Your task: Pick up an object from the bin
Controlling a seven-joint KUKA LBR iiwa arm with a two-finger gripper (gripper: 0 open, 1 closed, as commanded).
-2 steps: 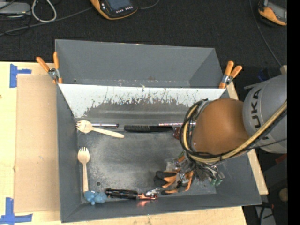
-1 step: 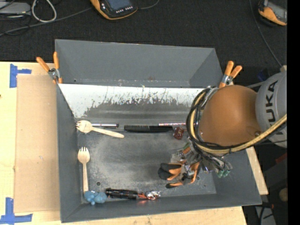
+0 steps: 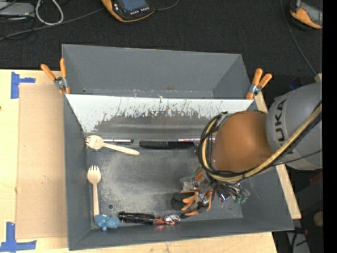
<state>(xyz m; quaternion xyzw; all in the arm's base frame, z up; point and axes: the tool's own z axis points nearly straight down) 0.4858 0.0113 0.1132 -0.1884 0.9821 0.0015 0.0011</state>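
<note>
Finding the gripper [image 3: 210,193] low in the near right corner of the grey bin [image 3: 152,75], under the orange wrist cover [image 3: 239,141], down among a small heap of loose bits. Not managing to tell whether open or closed, with cables and clutter masking it.

Judging the pick as not yet done: seeing nothing lifted clear of the floor and nothing plainly clamped. Reading this as the reach-in or closing stage, leaving the securing, the lifting and the clearing of the rim to do.

Noting nearest to the gripper a dark oval lump [image 3: 179,200], lying on the floor just to its left, and some orange curved pieces [image 3: 192,204] between lump and gripper, touching or just beside both. Not managing to tell which of these is the target.

Noting a little further left, along the near wall, a small shiny piece [image 3: 171,220] at the end of a black stick-like tool [image 3: 136,217].

Logging well apart from the gripper, on the left side: a wooden fork [image 3: 93,179], a blue lump [image 3: 107,223] at its near end, a second wooden fork [image 3: 108,145] by the far wall, and a black pen [image 3: 164,144] to that fork's right.
</note>
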